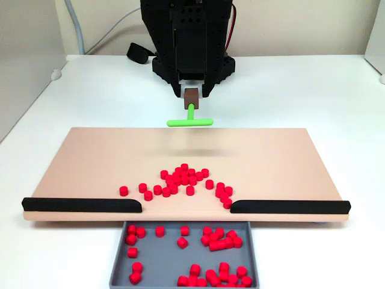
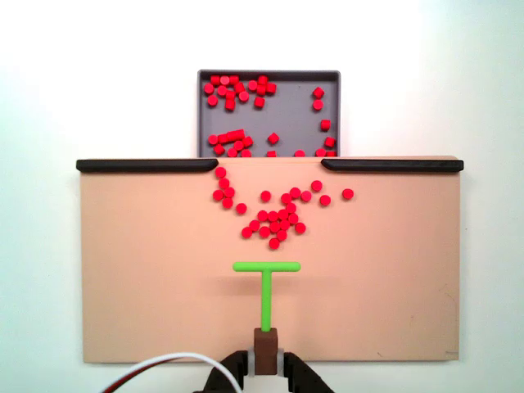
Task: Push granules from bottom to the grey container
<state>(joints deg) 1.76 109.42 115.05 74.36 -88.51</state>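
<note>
My gripper [image 1: 191, 91] is shut on the brown handle block [image 2: 264, 344] of a green T-shaped pusher [image 2: 266, 285]. The pusher's crossbar [image 1: 189, 122] hangs over the middle of the tan board, a gap away from the granules. A loose cluster of red granules [image 1: 183, 179] lies mid-board, spreading toward the opening between two black strips. In the fixed view from the arm's side, the same cluster [image 2: 275, 219] sits just beyond the crossbar, above my gripper [image 2: 264, 366]. The grey container [image 1: 159, 265] lies below that opening and holds many red granules. It appears at the top [image 2: 291, 110] in the arm-side view.
The tan board [image 1: 90, 168] rests on a white table. Black strips [image 1: 81, 205] [image 1: 289, 206] line its far edge on both sides of the opening. The arm's base [image 1: 192, 36] stands behind the board, with a white cable [image 2: 176, 360] trailing beside it.
</note>
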